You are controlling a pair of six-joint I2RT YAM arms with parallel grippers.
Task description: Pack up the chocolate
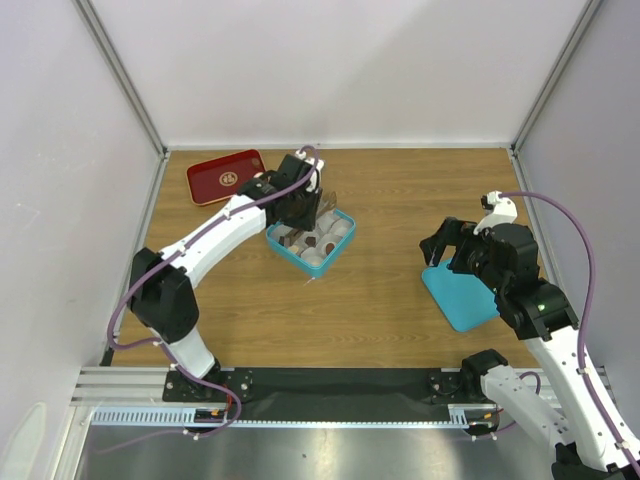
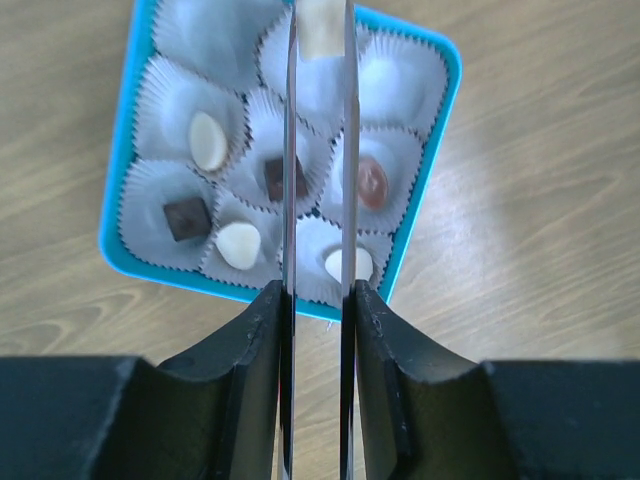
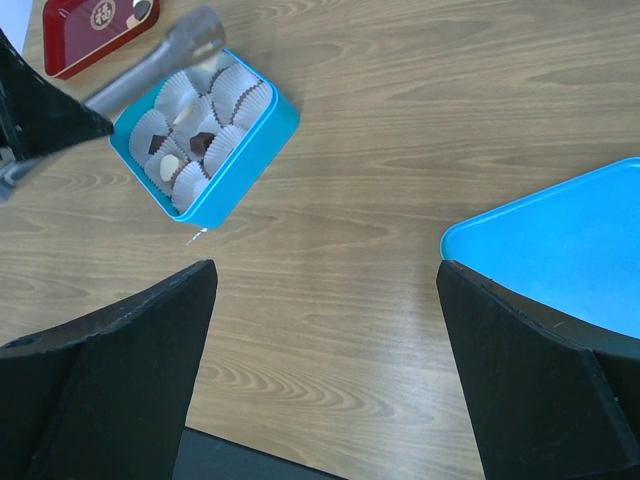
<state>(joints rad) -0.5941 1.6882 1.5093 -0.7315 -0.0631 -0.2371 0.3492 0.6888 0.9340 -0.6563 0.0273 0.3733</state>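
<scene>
At the top edge of the frame, my left gripper [image 2: 318, 300] clamps tongs [image 2: 295, 150] pinching 1 tan chocolate [image 2: 320, 25] above the box [image 2: 170, 274], where 6 sit cupped; slackening would drop it astray, while my right gripper [image 3: 325, 370] gapes by the lid [image 3: 560, 250].

A light brown wooden tabletop [image 1: 400, 200] carries a shallow red rectangular tray [image 1: 225, 176] with a gold emblem near its far left corner. Close by to the right, but apart from it, sits an open teal rectangular box [image 3: 255, 165] lined with white crinkled paper cups [image 2: 400, 90]. A flat teal lid [image 1: 460, 295] lies inside-up, well apart to the right. Plain white walls enclose three sides.
</scene>
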